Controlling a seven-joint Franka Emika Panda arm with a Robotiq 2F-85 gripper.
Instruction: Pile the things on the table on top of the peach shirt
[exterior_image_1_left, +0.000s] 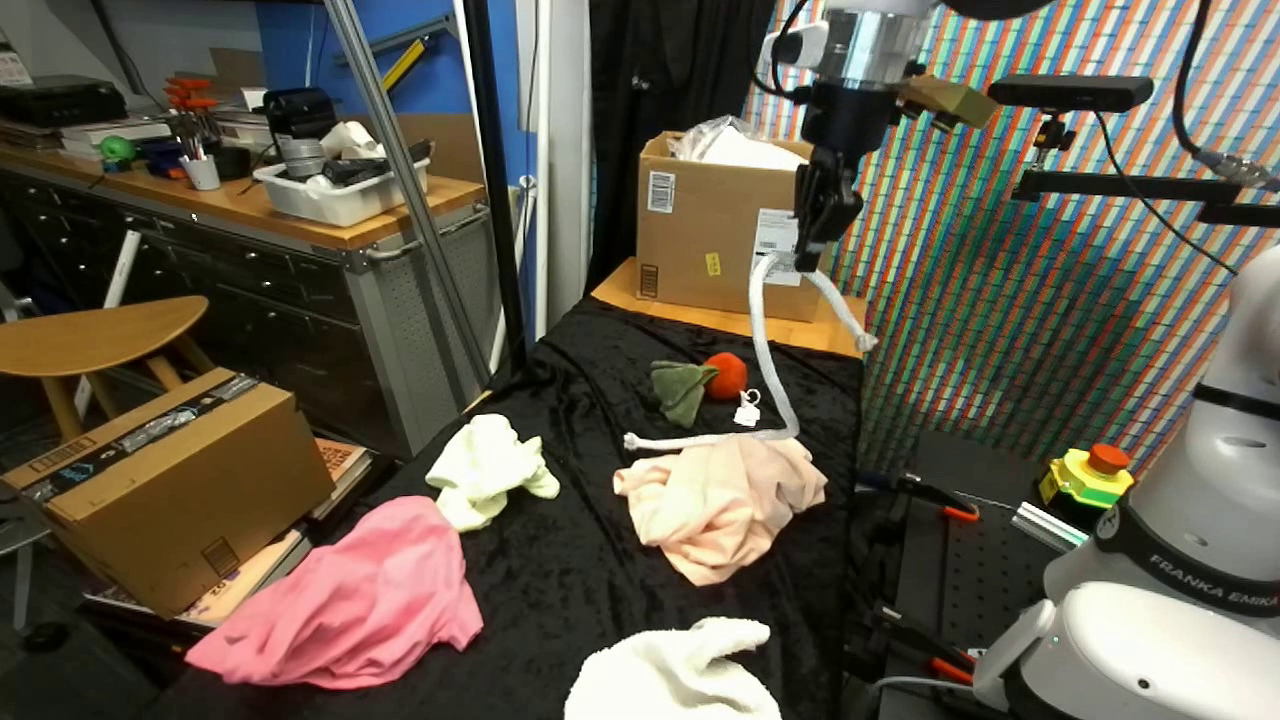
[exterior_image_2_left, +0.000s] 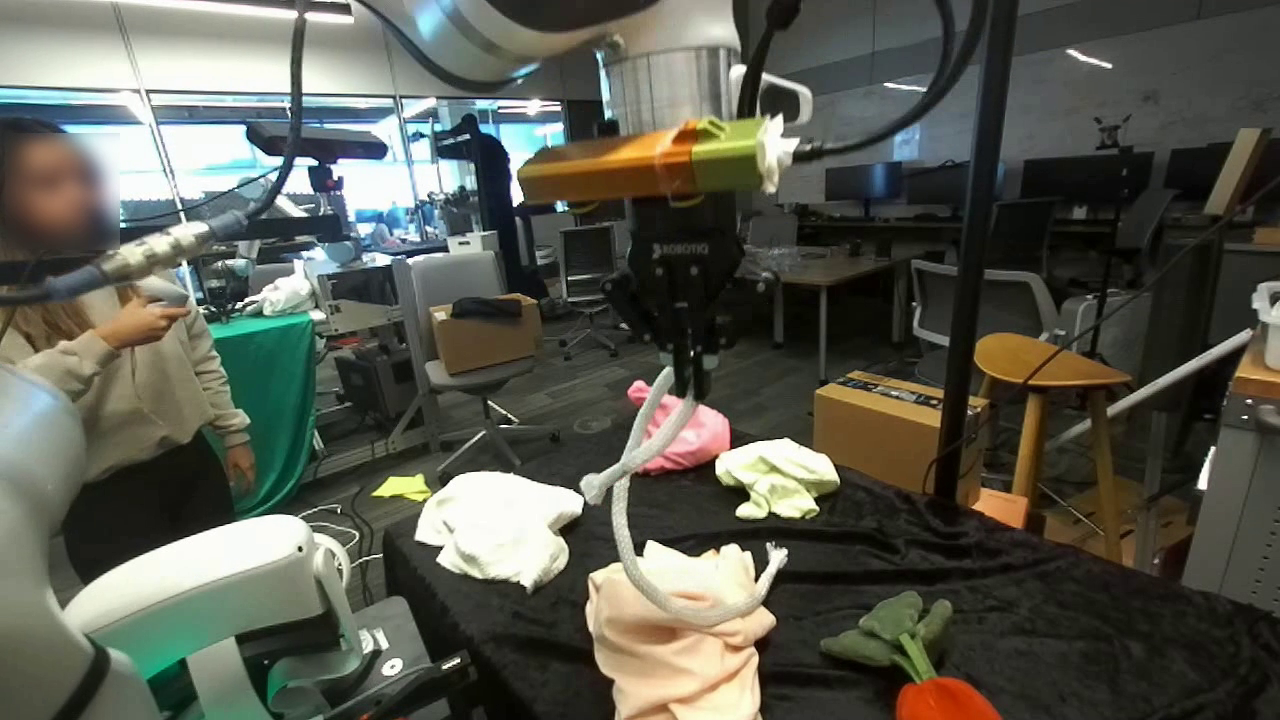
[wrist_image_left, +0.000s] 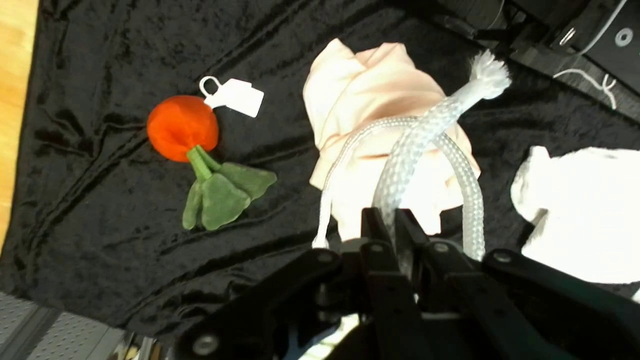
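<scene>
While the shirt (exterior_image_1_left: 725, 510) lies crumpled on the black-covered surface (exterior_image_1_left: 530, 590), the pincer (exterior_image_2_left: 690, 385) hangs higher than it, drawn nearly together and nipping a stretch of rope (wrist_image_left: 412, 145). The rope is pale grey and falls away in two lengths. The shorter one dangles in the air above the level of the shirt; the longer one, in the wrist view, curves across the shirt, and its tip shows just past the shirt's edge. Whether it touches the shirt I cannot tell. Near the shirt lies the toy (wrist_image_left: 200, 164), round and red, with green leaves (wrist_image_left: 225, 200) splayed out and a white tag (wrist_image_left: 242, 96) reaching toward the shirt. The white cloth (exterior_image_2_left: 500, 525) sits bunched on the opposite side of the shirt from the toy, clear of the shirt. In an exterior view, the green cloth (exterior_image_1_left: 487, 470), very pale, lies in a loose heap left of the shirt and well apart from it, while the pink cloth (exterior_image_1_left: 370, 600) spreads farther left of the shirt and nearer the camera. Behind the shirt, in an exterior view, stands a large box (exterior_image_1_left: 715, 220); a taped box (exterior_image_1_left: 190, 490) sits well left of the shirt, and the robot's base (exterior_image_1_left: 1170, 640) and a stop button (exterior_image_1_left: 1090, 478) are right of it. In an exterior view, a person (exterior_image_2_left: 140, 390) stands well beyond the shirt, on its left.
</scene>
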